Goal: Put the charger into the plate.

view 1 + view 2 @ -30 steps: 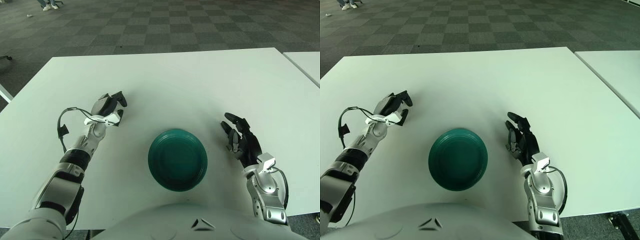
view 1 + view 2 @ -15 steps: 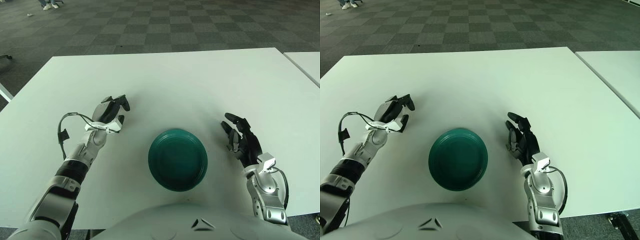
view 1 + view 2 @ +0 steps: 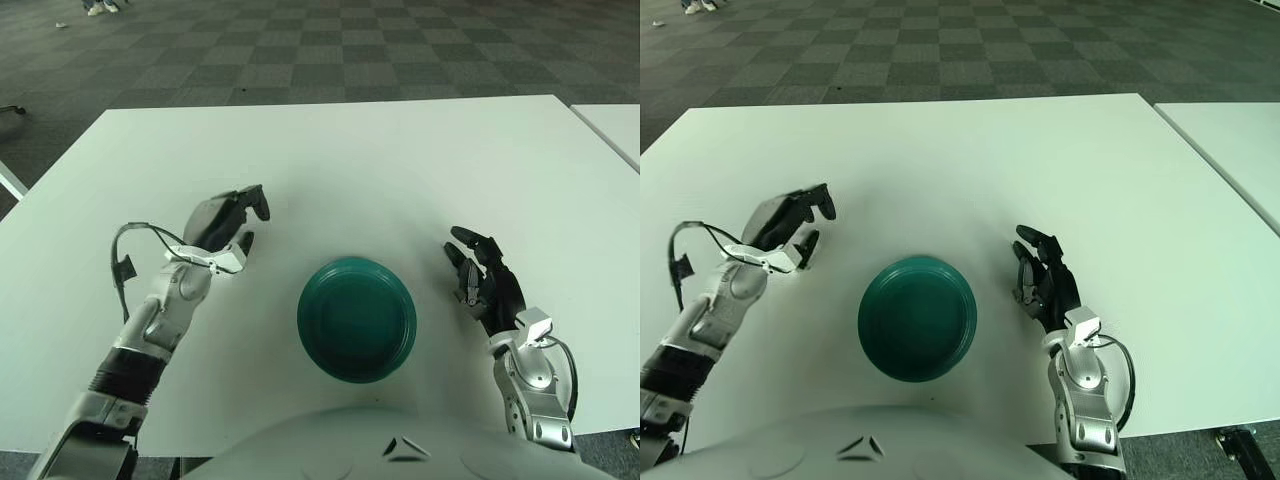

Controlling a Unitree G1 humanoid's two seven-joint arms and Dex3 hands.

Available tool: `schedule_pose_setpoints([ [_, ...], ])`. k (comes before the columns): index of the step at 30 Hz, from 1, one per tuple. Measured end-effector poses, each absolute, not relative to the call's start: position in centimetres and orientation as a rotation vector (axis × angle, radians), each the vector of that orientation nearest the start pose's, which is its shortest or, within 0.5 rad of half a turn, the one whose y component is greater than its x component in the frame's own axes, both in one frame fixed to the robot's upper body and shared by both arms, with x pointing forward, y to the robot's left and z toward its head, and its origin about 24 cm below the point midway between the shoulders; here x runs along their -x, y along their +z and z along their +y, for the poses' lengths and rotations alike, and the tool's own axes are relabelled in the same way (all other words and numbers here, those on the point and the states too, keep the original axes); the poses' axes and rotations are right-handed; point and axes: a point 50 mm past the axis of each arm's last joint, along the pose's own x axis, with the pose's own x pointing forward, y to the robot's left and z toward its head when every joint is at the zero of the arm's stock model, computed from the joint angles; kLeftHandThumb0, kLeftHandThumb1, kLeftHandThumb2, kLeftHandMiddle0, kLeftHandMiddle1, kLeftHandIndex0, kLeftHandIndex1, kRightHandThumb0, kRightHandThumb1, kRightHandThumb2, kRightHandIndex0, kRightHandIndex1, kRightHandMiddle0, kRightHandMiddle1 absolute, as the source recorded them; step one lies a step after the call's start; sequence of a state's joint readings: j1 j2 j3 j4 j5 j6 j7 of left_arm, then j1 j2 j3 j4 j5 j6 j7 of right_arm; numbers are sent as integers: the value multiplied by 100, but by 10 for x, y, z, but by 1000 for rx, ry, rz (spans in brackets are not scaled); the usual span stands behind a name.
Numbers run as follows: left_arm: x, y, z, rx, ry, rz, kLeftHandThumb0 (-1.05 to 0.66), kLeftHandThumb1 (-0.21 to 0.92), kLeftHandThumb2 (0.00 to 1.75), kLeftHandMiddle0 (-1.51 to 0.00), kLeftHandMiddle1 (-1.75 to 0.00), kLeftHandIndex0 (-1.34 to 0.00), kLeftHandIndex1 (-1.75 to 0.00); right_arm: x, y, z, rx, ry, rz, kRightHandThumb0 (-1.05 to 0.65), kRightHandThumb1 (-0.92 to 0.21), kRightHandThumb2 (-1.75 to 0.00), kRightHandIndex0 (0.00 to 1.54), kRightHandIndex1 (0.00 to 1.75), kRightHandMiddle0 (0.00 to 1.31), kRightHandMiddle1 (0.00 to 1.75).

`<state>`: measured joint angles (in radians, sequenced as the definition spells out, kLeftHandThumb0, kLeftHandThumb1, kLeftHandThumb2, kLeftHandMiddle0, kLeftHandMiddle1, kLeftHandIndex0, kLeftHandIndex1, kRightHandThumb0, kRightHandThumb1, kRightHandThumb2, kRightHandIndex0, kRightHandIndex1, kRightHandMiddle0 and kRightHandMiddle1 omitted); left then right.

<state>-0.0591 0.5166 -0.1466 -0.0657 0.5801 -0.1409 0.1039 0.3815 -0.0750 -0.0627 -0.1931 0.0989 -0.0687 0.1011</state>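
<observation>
A dark green plate (image 3: 356, 318) is seen near the front edge of the white desk (image 3: 400, 160), midway between the two arms, and nothing is seen lying in it. The left robot hand (image 3: 226, 225) is held to the left of the plate and a little farther away, raised off the desk, with its dark fingers (image 3: 254, 200) curled around the palm; whether the charger is enclosed there cannot be told, since no charger is plainly shown anywhere in either view, only white parts at the wrist and a thin cable (image 3: 128, 250) looping beside the forearm. The right robot hand (image 3: 1042, 282) is shown just right of the plate, its fingers loosely spread and nothing gripped. If the charger is indeed carried in the left grasp, the step in hand is judged to be the carry toward the plate. It would be done well if the closed fingers were brought rightward and nearer until centred above the plate's hollow, lowered close to its floor, and only then opened, so that the charger is not dropped on the rim or tipped out. The plate should be left undisturbed by the idle right side.
</observation>
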Motion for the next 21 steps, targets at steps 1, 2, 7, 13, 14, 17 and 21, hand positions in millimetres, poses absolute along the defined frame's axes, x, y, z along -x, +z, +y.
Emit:
schedule_pose_setpoints([
  [1,-259,97,190,-1073,-111,-340,0,1,167,-82,-174,-63,-175,-173,18,-192,1,-50,100,-77,-92,-77,36,6,0,87],
  [2,-258,103,190,-1080,-104,-359,0,1,168,-82,-174,-63,-175,-173,18,-192,0,-50,100,-77,-92,-77,36,6,0,87],
  [7,-252,120,185,-1112,-104,-419,0,-3,171,-85,-175,-66,-175,-173,15,-191,-1,-50,104,-77,-92,-79,35,6,0,85],
  [13,-246,128,179,-1158,-121,-462,0,-4,173,-86,-175,-67,-174,-173,15,-191,1,-48,96,-77,-92,-79,36,6,0,84],
  [14,-246,130,178,-1168,-120,-468,0,-4,173,-86,-175,-67,-174,-173,14,-191,0,-48,96,-77,-92,-79,36,6,0,85],
  [17,-244,134,178,-1184,-114,-487,0,-5,173,-86,-175,-68,-174,-172,14,-191,-1,-48,96,-77,-92,-79,36,7,0,86],
  [21,-241,141,175,-1197,-127,-506,0,-4,173,-86,-175,-67,-174,-172,13,-191,-3,-48,95,-77,-92,-79,37,7,0,87],
])
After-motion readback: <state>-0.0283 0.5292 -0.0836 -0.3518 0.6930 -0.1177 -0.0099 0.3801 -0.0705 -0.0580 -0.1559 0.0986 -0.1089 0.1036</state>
